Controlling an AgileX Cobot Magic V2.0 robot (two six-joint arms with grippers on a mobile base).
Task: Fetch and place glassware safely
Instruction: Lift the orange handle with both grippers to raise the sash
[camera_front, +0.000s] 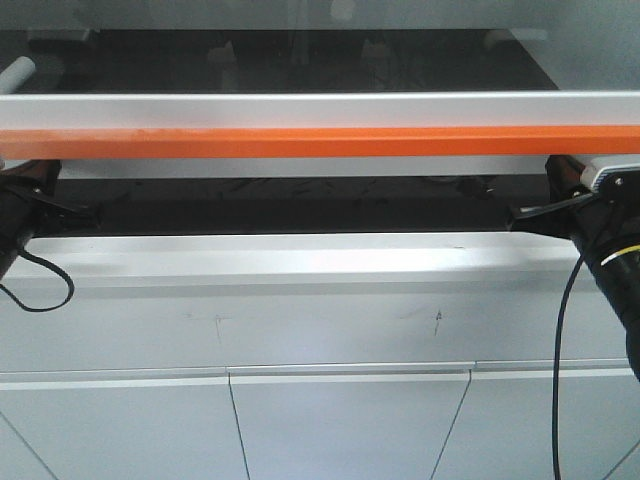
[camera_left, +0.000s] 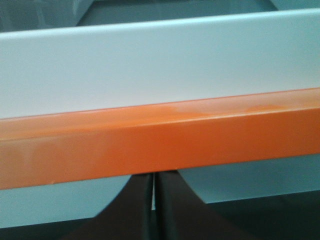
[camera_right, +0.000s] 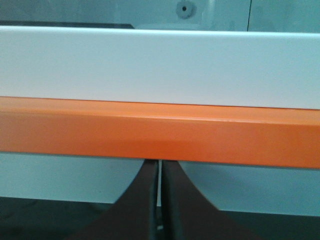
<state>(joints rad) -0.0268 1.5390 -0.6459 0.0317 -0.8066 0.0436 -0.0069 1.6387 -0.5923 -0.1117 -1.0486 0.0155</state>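
The glass jar with the off-white lid is not in any view. My left gripper (camera_left: 154, 192) is shut and empty, its dark fingers pressed together with only a thin slit between them. Its tips end at the lower edge of an orange bar (camera_left: 160, 147). My right gripper (camera_right: 159, 185) is shut and empty in the same way, under the same orange bar (camera_right: 160, 132). In the front view the left arm (camera_front: 25, 210) sits at the left edge and the right arm (camera_front: 595, 225) at the right edge, both just below the bar (camera_front: 320, 142).
A white rail (camera_front: 320, 108) runs above the orange bar across the whole width. Behind it lies a dark glossy surface (camera_front: 300, 60). Below are a white ledge (camera_front: 300, 260) and white cabinet fronts (camera_front: 340, 420). Black cables (camera_front: 560, 380) hang by the arms.
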